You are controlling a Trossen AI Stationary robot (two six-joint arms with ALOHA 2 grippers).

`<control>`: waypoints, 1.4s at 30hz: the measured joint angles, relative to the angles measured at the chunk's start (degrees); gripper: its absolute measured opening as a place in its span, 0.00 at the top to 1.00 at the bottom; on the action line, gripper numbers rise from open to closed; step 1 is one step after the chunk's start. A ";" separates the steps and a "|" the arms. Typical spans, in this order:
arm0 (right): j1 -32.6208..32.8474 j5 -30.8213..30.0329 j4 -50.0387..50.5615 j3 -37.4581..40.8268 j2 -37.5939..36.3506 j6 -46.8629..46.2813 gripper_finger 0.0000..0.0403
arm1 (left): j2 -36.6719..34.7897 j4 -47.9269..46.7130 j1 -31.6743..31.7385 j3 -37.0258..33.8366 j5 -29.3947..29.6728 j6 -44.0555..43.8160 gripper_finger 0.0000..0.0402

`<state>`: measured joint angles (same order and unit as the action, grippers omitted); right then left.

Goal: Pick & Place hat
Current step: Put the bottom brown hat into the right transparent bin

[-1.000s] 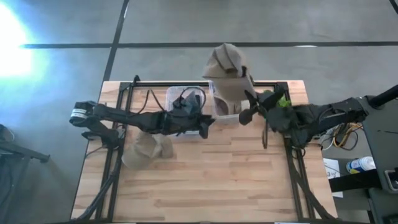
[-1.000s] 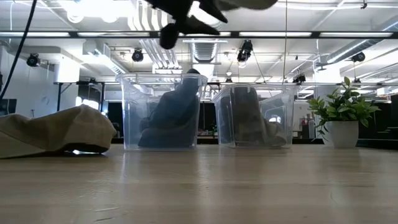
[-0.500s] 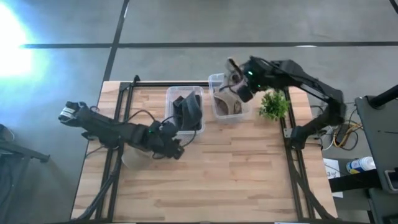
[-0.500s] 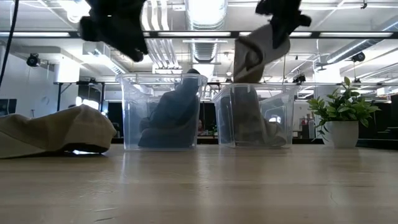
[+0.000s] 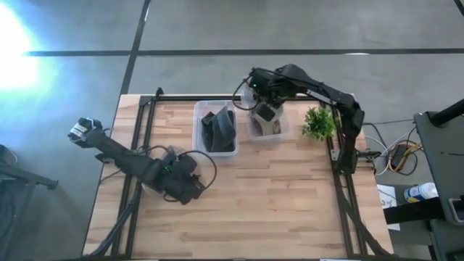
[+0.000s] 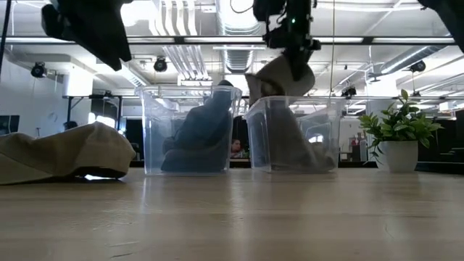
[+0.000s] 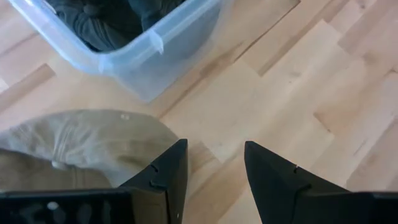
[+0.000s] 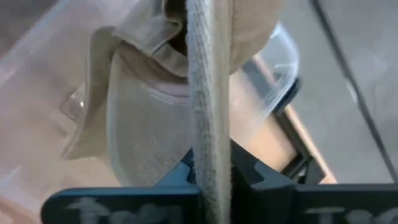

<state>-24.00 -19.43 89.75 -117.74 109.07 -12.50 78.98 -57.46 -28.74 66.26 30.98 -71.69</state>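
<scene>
My right gripper (image 5: pixel 264 101) is over the right clear bin (image 5: pixel 281 132) at the table's far side, shut on a tan hat (image 6: pixel 284 75). That hat hangs down into the bin, and more tan cloth (image 6: pixel 293 148) lies inside. My left gripper (image 7: pixel 214 155) is open and hovers above the table's near-left part, just beside a second tan hat (image 7: pixel 81 146). This hat lies flat on the wood (image 6: pixel 65 156); in the high view my left arm covers it. The left clear bin (image 5: pixel 199 145) holds a dark hat (image 5: pixel 217 129). My right gripper pinches the tan hat's thick stitched edge (image 8: pixel 208 118) between its two fingers, coming from above and pointing down. The edge runs edge-on up between the fingers. The hat's crown (image 8: pixel 143 124) hangs slack below the hold, with its lower part inside the right bin.
A small potted plant (image 5: pixel 319 123) stands right of the right bin, near the table's right edge. The two bins sit side by side at the far edge. Bare wood (image 5: pixel 275 203) covers the table's near and right parts. Black frame rails run along both sides.
My right gripper has come down over the right bin. It has stayed shut, and the tan hat now hangs into the bin. My left gripper has moved from the left bin toward the near-left, over the lying hat.
</scene>
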 joint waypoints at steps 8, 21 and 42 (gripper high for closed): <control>1.05 -7.52 0.20 8.62 2.85 -0.61 0.97 | 0.00 -1.18 -2.64 0.00 -0.01 -4.46 0.62; 4.53 11.14 0.36 28.35 -6.79 2.79 0.97 | 0.04 -2.40 -2.88 -0.04 3.94 -4.69 0.62; 3.70 10.48 -4.98 26.74 -4.57 9.55 0.80 | 0.07 -11.30 -2.87 -0.04 -1.88 -8.50 0.62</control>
<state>-20.30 -8.96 84.77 -91.01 104.50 -2.95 79.05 -68.76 -31.61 66.22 29.10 -80.19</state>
